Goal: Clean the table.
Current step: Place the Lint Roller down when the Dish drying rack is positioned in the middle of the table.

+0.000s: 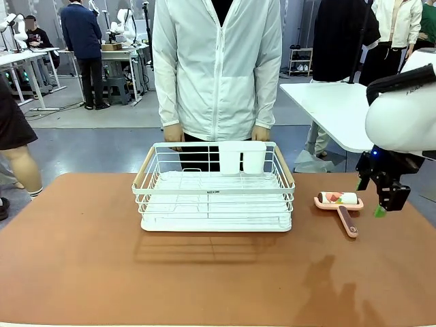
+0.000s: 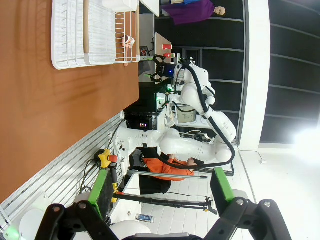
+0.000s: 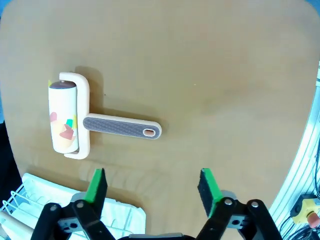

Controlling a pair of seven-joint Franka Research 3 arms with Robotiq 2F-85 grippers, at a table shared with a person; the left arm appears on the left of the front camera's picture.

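The right gripper [image 3: 150, 187] hangs wide open and empty above the counter [image 1: 82, 259] near its right edge, the lint roller [image 1: 338, 200] lying flat beside the rack [image 1: 215, 197], seemingly set down

The table [image 1: 82, 259] spreads wide across the front view, a smooth matte terracotta top, reddish-brown, with rounded corners at its far edge. Its surface looks flat and even, showing soft shadows and no visible marks or spills. From the right wrist camera the table [image 3: 225, 75] reads as a paler tan-brown sheet, one rounded corner curving off at the upper right. In the left wrist view, the table [image 2: 45, 110] runs sideways, its edge straight.
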